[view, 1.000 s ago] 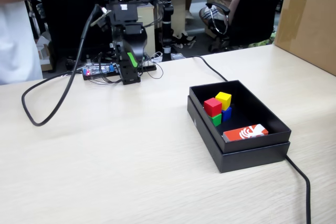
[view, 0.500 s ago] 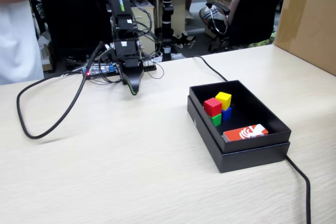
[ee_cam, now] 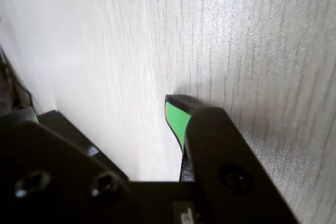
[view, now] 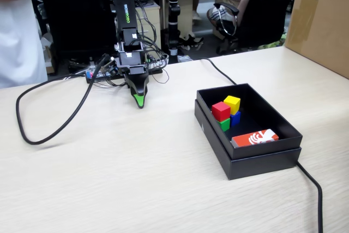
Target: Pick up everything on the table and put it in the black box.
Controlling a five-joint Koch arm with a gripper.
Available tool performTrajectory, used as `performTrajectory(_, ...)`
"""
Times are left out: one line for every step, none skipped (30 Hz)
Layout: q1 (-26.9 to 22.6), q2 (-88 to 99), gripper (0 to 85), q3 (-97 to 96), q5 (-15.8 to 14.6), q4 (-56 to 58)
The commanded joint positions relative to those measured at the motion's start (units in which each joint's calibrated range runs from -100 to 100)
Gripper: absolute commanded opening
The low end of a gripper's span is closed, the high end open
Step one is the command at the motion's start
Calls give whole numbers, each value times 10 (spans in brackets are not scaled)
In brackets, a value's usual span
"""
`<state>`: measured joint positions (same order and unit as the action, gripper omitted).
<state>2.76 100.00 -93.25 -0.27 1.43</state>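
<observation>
Nearest the fixed view's lens, a black cable (view: 311, 181) runs along the desk (view: 136, 178) beside the black box (view: 262, 159). Inside the box sit all four cubes — red cube (view: 221, 111) on the green cube (view: 224, 124), yellow cube (view: 232, 103) on the blue cube (view: 235, 118) — clustered near its far left wall, with a red-orange and white card (view: 254, 137) leaning near the front. Well to the left, the gripper (view: 140, 102) points down at bare desk, holding nothing; its jaws look closed to a single green tip. Behind stands a brown carton (view: 322, 20).
</observation>
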Motion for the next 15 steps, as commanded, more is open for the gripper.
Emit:
performTrajectory(0,0,476,-29,0,-12)
performTrajectory(0,0,476,-31,0,-12)
performTrajectory(0,0,479,-31,-1,-12)
performTrajectory(0,0,481,-32,-1,-12)
performTrajectory(1,0,488,-34,-1,-8)
performTrajectory(1,0,488,-34,-1,-6)
performTrajectory(1,0,488,-34,-1,-5)
performTrajectory(1,0,488,-33,-1,-5)
performTrajectory(1,0,488,-34,-1,-6)
performTrajectory(2,0,488,-34,-1,-5)
performTrajectory(2,0,488,-34,-1,-5)
performTrajectory(2,0,488,-33,-1,-5)
performTrajectory(2,0,488,-33,-1,-5)
performTrajectory(2,0,488,-33,-1,-5)
performTrajectory(2,0,488,-33,-1,-5)
